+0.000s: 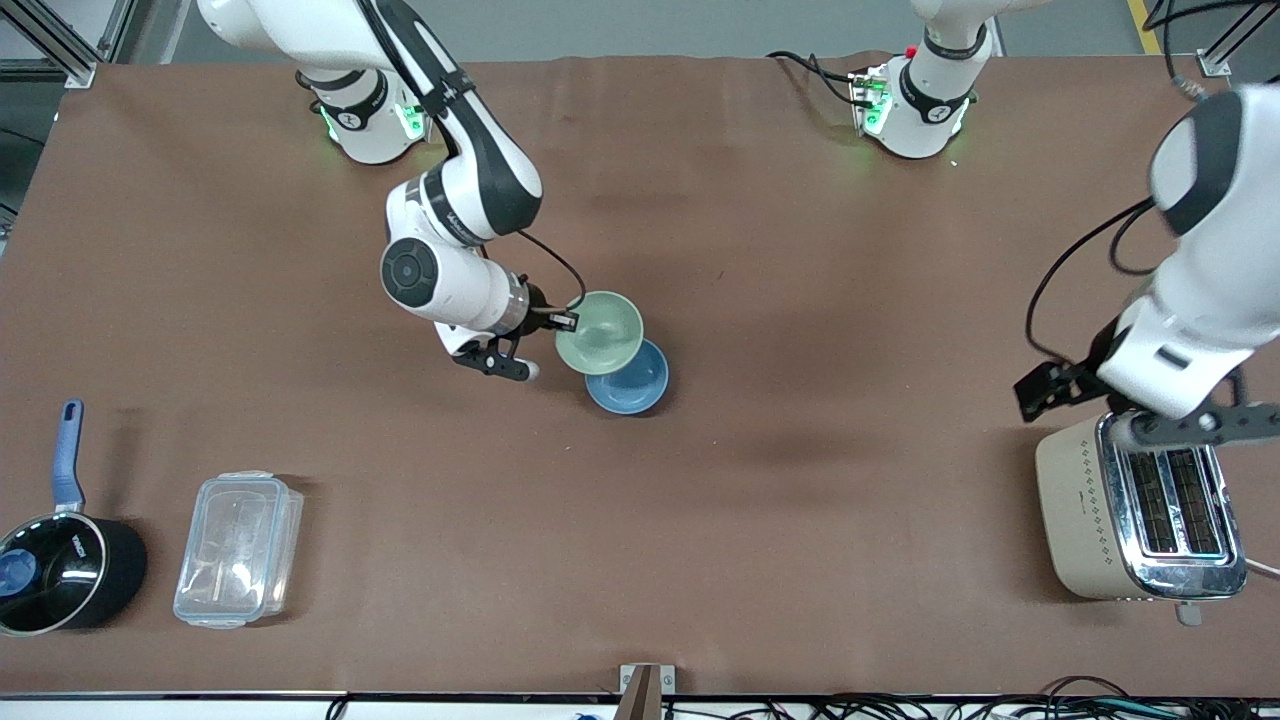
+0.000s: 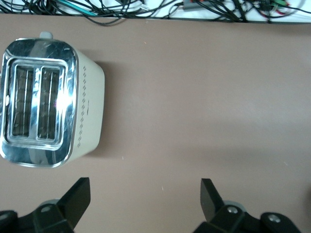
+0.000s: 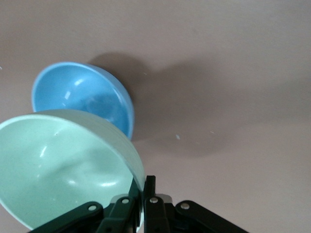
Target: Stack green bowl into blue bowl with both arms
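Evidently we carry the green bowl (image 1: 598,332) by its rim, right end effector (image 1: 566,320) pinching at nine o'clock, over the blue bowl (image 1: 630,382); it looks light, stiff, slippery. Left end effector (image 2: 146,196) moves spread above the table by the toaster (image 1: 1135,520).

The brown surface (image 1: 800,250) carries the blue bowl (image 1: 632,386) mid-way. A toaster (image 1: 1135,520) stands at the left arm's end. A saucepan (image 1: 65,570) and clear container (image 1: 238,548) sit at the right arm's end.

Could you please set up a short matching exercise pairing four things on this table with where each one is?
Things:
1. green bowl
2. blue bowl
3. left gripper
4. saucepan

Places or states:
A. resting on the table
B. open, above the table by the toaster
C. pinched at its rim by the right gripper
D. beside the clear container

Pairs: 1-C, 2-A, 3-B, 4-D
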Tool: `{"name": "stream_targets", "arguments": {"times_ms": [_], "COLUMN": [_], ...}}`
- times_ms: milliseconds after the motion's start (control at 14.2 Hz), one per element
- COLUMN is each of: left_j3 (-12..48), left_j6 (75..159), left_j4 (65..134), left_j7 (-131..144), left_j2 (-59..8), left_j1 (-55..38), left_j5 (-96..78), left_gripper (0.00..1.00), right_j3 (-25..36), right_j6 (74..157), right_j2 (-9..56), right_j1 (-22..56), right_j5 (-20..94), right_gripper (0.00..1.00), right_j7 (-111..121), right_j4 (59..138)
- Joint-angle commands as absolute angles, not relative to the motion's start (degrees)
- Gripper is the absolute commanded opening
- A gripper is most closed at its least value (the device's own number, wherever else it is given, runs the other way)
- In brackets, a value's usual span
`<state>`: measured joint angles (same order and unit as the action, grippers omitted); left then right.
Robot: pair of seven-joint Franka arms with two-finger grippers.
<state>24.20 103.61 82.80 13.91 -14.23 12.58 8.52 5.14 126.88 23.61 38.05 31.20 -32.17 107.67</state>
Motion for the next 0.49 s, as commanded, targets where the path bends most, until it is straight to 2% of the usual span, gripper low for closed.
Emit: {"name": "stream_targets", "arguments": {"times_ms": [0, 281, 422], "left_j3": [22.61, 10.75, 8.01], "left_j6": [100.12, 97.82, 97.39], "left_j4": [85.25, 91.22, 94.11], "left_j7": [9.69, 7.83, 5.98], "left_j2": [-6.88, -0.89, 1.66], "left_j1": [12.84, 2.75, 1.24], "left_j5": [3.79, 3.08, 1.85], "left_gripper": [1.0, 1.0, 1.0], "right_j3": [5.89, 5.8, 5.8], "right_j6": [131.02, 133.51, 133.51], "right_j2": [27.76, 29.71, 29.79], "right_j1": [39.81, 40.51, 40.69], "right_j5": [32.43, 32.43, 32.61], "right_gripper": [0.04, 0.05, 0.05], "right_j7": [-33.84, -33.84, -33.92], "right_j4": [104.77, 104.06, 104.06]}}
